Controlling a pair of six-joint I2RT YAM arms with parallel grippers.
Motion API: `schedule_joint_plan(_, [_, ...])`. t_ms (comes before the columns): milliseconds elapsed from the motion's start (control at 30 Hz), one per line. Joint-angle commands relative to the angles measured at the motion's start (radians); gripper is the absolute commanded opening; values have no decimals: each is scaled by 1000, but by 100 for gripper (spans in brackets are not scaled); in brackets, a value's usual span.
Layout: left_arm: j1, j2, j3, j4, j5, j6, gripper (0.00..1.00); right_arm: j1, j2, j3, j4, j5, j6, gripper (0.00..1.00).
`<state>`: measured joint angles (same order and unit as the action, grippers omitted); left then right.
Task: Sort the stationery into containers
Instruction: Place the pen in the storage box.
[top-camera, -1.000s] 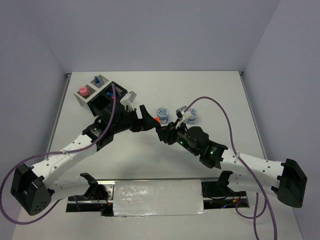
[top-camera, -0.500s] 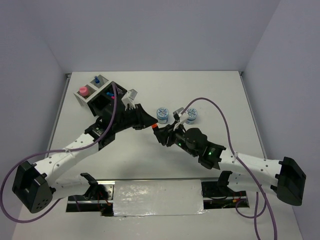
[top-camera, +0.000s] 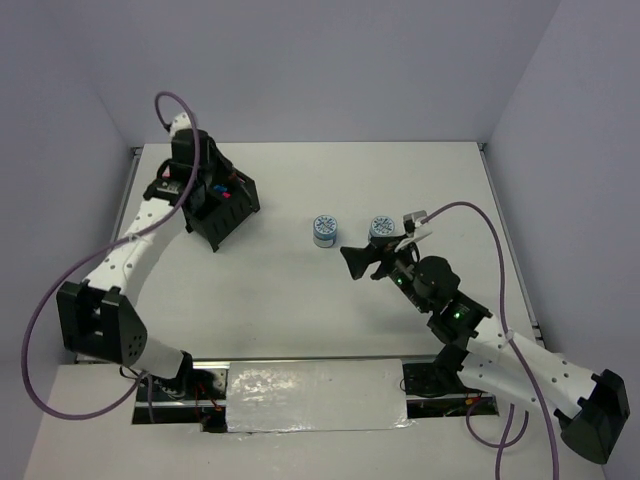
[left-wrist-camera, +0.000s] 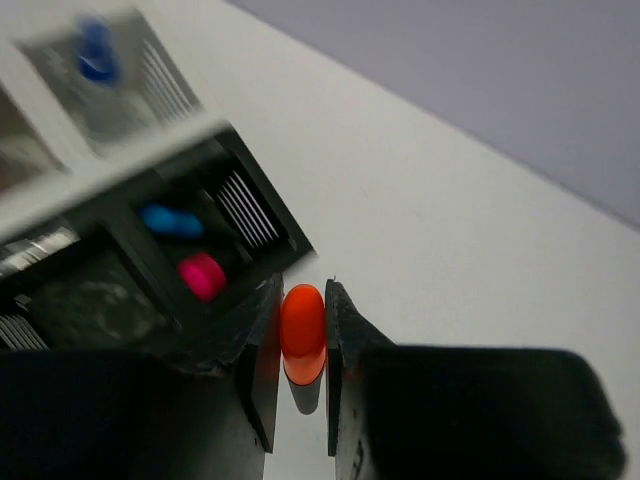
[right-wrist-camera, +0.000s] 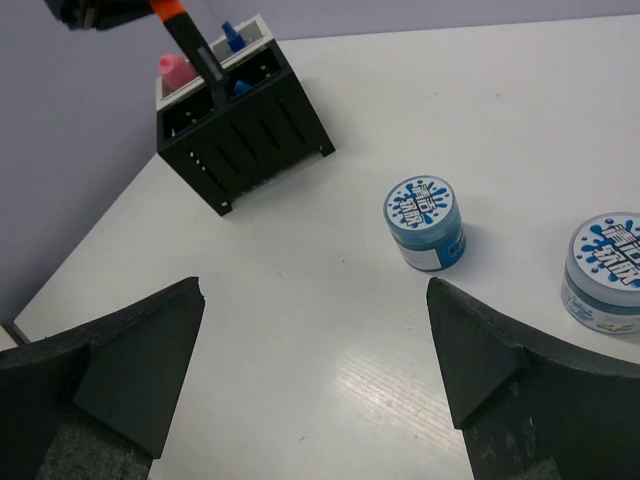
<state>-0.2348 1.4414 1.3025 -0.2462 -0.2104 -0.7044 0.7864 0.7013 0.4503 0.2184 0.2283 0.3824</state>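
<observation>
1. The left arm (top-camera: 130, 255) runs up the left side of the table (top-camera: 300, 310) to its far-left corner. Its wrist is bent down over the black mesh organiser (top-camera: 228, 212).
2. The left gripper (left-wrist-camera: 302, 300) is closed on a black marker (right-wrist-camera: 197, 48), with the orange cap (left-wrist-camera: 302, 335) pinched between its two fingers.
3. In the right wrist view the marker is tilted, cap uppermost. Its lower end is at the organiser's top edge, but I cannot tell which compartment it is over or in.
4. A blue cap (left-wrist-camera: 170, 220) and a pink cap (left-wrist-camera: 203, 275) stand side by side inside the organiser.
5. A light-grey cup (left-wrist-camera: 160, 90) stands against the organiser's far side and holds a blue-capped bottle (left-wrist-camera: 95, 50), which is blurred. A pink item (right-wrist-camera: 175, 70) shows beside it.
6. The right arm (top-camera: 500, 350) reaches from the near right towards the middle of the table, its wrist held well above it.
7. The right gripper (right-wrist-camera: 315, 345) is spread wide and holds nothing.
8. The two blue-white tins stand upright on the table just beyond the right gripper, apart from each other. One tin (right-wrist-camera: 424, 222) is ahead of the gap between the fingers. The other tin (right-wrist-camera: 605, 270) is ahead of the right-hand finger. Neither tin touches the gripper.
</observation>
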Motion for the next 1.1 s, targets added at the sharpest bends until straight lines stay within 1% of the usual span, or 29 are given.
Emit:
schedule_joint_plan(0, [57,83,130,-4,-148,62,0,-7,-26,-1,-60,6,-16,100])
schedule_joint_plan(67, [74,147,202,14,-200,94,0,-9,-26,-2,-65,-6,-17,100])
schedule_joint_plan(100, [78,166,239,22,-210,115,2,-7,-25,-5,-67,-10,-16,100])
schedule_joint_plan(200, [95,227,277,65,-210,158,6,-9,-25,-13,-57,-27,-14,100])
schedule_joint_plan(333, [115,260,270,102,-222,187,8,-12,-22,-18,-56,-29,-17,100])
schedule_joint_plan(433, [118,235,202,166,-225,194,16,-10,-20,-15,-54,-29,-23,100])
schedule_joint_plan(467, [118,228,164,212,-213,201,22,-13,-20,-13,-51,-33,-23,100])
schedule_joint_plan(500, [118,220,147,231,-205,200,25,-12,-19,-12,-50,-35,-25,100])
schedule_joint_plan(533, [118,217,132,237,-196,200,31,-12,-17,-9,-53,-38,-27,100])
schedule_joint_plan(600, [118,220,101,284,-172,192,37,-12,-16,-4,-53,-41,-23,100])
schedule_joint_plan(700, [118,235,87,288,-150,178,48,-10,-14,-5,-50,-37,-23,100])
schedule_joint_plan(733, [118,237,83,289,-146,174,55,-13,-13,-5,-50,-37,-23,100])
schedule_joint_plan(767, [118,240,80,291,-146,171,71,-12,-8,-5,-48,-34,-23,100])
schedule_joint_plan(867, [118,238,86,257,-150,149,93,-19,30,14,-62,-9,-7,100])
schedule_joint_plan(933, [118,209,83,214,-161,119,99,-45,110,71,-115,-9,7,100])
schedule_joint_plan(1000, [118,163,96,151,-167,85,99,-61,216,114,-175,-12,10,100])
schedule_joint_plan(1033, [118,148,116,66,-159,48,99,-62,248,158,-195,8,21,100])
schedule_joint_plan(1067, [118,110,124,20,-144,33,99,-62,298,174,-230,25,29,100])
